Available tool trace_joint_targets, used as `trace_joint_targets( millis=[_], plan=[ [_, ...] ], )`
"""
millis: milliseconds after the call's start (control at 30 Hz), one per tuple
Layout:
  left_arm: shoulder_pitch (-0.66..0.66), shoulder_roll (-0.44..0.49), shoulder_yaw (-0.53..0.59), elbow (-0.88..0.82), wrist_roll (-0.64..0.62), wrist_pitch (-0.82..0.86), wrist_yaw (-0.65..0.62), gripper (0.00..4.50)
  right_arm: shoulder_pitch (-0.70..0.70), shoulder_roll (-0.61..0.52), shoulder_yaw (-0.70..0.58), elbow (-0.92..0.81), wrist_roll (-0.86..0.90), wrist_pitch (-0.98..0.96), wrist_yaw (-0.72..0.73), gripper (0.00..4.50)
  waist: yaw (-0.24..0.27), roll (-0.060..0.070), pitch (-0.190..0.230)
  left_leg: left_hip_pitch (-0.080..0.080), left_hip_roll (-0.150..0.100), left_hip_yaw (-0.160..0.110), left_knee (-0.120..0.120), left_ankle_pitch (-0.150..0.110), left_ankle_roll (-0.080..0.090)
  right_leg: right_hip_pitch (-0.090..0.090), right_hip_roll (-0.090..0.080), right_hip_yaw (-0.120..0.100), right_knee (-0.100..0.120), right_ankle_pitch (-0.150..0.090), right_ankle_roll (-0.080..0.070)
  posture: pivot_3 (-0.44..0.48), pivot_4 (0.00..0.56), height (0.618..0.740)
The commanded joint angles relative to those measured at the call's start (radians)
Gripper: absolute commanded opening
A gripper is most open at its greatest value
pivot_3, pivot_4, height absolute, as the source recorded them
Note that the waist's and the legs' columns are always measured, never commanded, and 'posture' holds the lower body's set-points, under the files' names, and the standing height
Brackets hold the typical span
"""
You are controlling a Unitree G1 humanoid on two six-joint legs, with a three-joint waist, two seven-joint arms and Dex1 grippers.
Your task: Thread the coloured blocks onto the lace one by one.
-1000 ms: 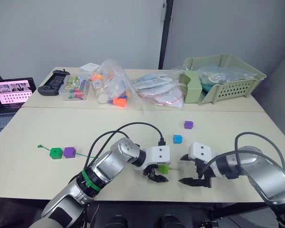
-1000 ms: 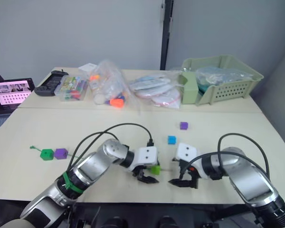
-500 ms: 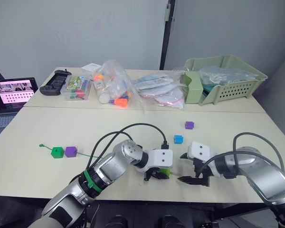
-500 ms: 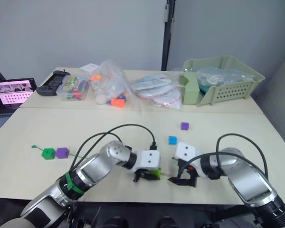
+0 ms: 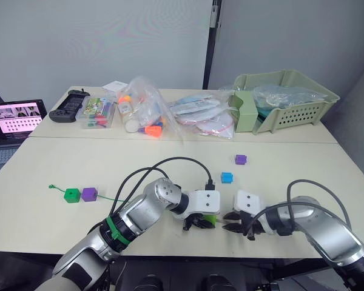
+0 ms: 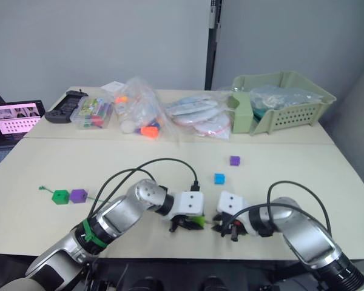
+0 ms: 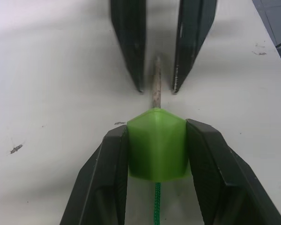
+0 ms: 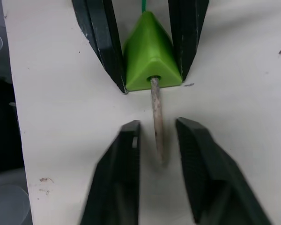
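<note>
Left wrist view shows the left gripper [image 7: 155, 140] squeezing the light green block [image 7: 156, 144], while the right gripper [image 8: 155, 136] sits open around the lace's pale tip [image 8: 157, 117].

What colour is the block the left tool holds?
Light green, clearest in the left wrist view.

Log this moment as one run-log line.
left gripper: shut on light green plastic block | lace's stiff pale tip: protrudes through block | right gripper: open, straddling tip, not yet gripping
</note>
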Motion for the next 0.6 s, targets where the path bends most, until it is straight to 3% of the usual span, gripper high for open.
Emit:
trace_joint_targets(
  millis=[33,233,600],
  plan=[
    [-0.001,0.023,-0.001,0.032,0.018,0.014,-0.003,1.31,0.008,0.002,0.010,0.015,-0.026,-0.026,-0.019,0.00,-0.001,0.000,0.000,0.000,0.000,0.000,0.000,0.000,0.000,0.000,0.000,0.000,0.000,0.000,0.000,0.000,0.150,0.740],
    [0.016,0.070,0.030,0.037,0.019,0.000,-0.008,1.31,-0.016,-0.003,-0.001,0.019,-0.016,-0.041,-0.011,0.00,-0.006,0.000,0.000,0.001,0.001,0.000,0.000,0.000,0.000,0.001,0.001,0.000,0.000,0.000,0.000,0.000,0.150,0.740],
    [0.113,0.410,0.242,0.035,-0.057,-0.137,-0.118,1.31,-0.160,-0.014,0.038,-0.007,0.002,0.007,0.045,0.00,-0.030,0.000,0.000,0.002,0.003,0.000,-0.001,0.000,0.000,-0.002,0.002,0.000,0.002,0.000,-0.001,0.000,0.150,0.740]
  ],
)
